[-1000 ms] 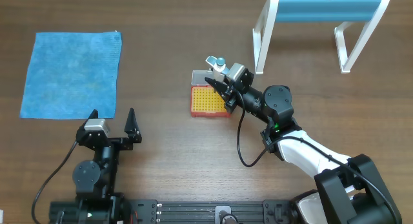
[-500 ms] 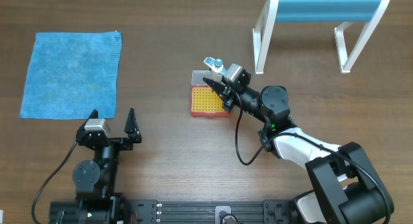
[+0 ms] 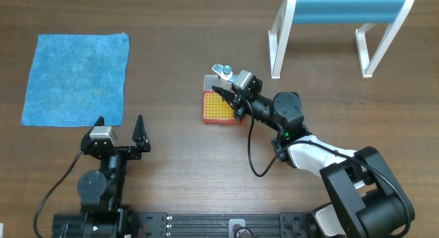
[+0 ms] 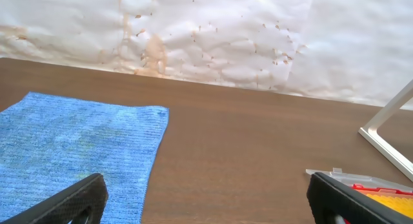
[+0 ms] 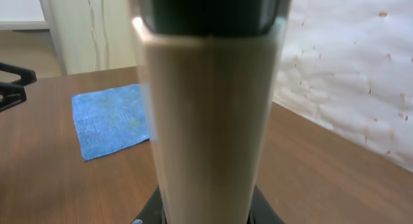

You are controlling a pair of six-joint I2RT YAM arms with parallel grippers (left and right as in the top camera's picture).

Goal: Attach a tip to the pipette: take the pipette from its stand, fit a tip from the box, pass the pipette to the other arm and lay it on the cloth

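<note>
White pipette (image 5: 206,121) clamped in right tool (image 3: 228,96), over orange tip box (image 3: 215,110).

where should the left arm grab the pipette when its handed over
Probably the long barrel of the pipette, on a stretch clear of the right gripper, with the left gripper coming from its own side and its jaws across the barrel. The barrel is smooth but narrows toward the tip, so the jaws may not seat squarely there.
</note>
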